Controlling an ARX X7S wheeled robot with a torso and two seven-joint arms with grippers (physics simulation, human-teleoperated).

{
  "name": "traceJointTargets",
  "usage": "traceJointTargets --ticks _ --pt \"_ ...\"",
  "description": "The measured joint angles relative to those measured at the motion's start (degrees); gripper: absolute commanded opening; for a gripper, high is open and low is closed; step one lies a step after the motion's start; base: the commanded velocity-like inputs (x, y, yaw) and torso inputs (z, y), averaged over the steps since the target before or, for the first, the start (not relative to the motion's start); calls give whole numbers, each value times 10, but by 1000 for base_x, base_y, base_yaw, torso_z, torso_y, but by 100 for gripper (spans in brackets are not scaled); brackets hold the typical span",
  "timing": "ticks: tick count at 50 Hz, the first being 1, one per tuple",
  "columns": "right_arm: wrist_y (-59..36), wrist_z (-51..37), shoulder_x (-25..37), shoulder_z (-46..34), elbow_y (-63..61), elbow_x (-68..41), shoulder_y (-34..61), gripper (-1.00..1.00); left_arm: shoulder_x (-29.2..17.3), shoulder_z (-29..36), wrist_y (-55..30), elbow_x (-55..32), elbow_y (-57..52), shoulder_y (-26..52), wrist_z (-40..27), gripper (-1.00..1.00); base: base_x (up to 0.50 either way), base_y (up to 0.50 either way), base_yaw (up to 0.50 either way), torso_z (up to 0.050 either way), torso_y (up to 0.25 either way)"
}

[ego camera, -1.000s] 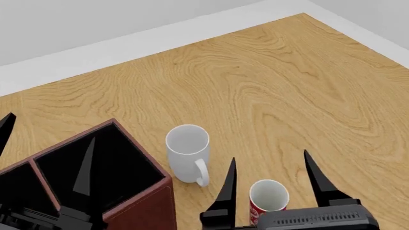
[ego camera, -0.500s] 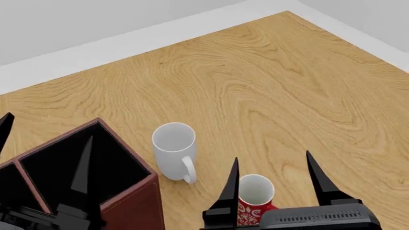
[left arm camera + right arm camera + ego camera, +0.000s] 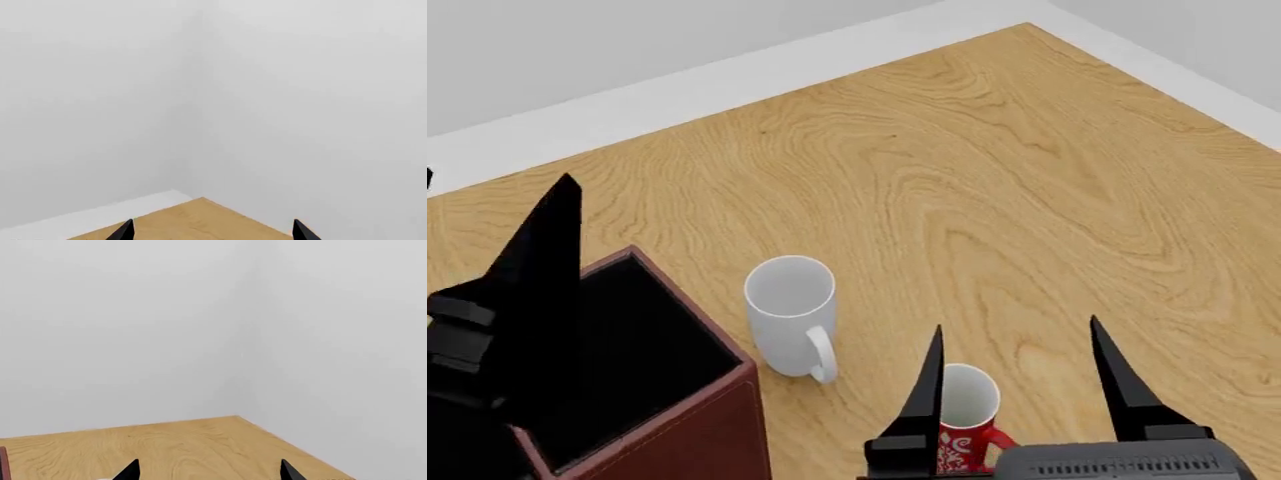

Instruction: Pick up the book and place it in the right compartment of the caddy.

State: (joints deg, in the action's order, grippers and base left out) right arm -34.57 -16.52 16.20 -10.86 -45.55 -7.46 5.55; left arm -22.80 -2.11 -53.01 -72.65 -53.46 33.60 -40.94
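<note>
The left gripper [image 3: 494, 215] has swung up and now looms large in the head view, its black finger [image 3: 547, 250] rising over the caddy [image 3: 681, 420], where half a second ago it showed lower in the picture. The right gripper [image 3: 1017, 375] has dropped a touch lower in the view. Both hang with their pointed fingers spread wide, nothing between them.

The caddy sits at the near left of the wooden table [image 3: 988, 170], its reddish-brown wall framing a deep black-lined pocket [image 3: 647, 350]; which compartment that is, I cannot tell from this angle. Just beside it stands a white mug [image 3: 789, 312], upright, handle toward the camera. Nearer in, a red mug [image 3: 965, 420] with a white inside stands between the right gripper's fingers in the picture.

The book does not show in any view. Both wrist cameras see pale walls, a corner of the tabletop [image 3: 193, 222] and the black fingertips [image 3: 130, 470], and the right one also the caddy's edge and the white mug's rim.
</note>
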Motion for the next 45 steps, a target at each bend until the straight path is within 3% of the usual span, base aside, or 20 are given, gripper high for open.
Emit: traceJointTargets --ticks 11,21,30,45 --pt "-6 -8 4 24 -30 -14 -17 100 -82 98 43 -374 1 223 -294 100 0 0 0 0 0" --pt "-5 -12 8 40 -47 -24 -30 100 -155 282 208 -553 -33 415 -417 100 0 0 0 0 0" --pt "-1 -14 11 52 -60 -33 -41 100 -169 391 290 -630 -52 502 -461 100 0 0 0 0 0" --pt "18 -18 15 84 -69 -52 -69 100 -163 478 323 -613 -62 498 -483 100 0 0 0 0 0"
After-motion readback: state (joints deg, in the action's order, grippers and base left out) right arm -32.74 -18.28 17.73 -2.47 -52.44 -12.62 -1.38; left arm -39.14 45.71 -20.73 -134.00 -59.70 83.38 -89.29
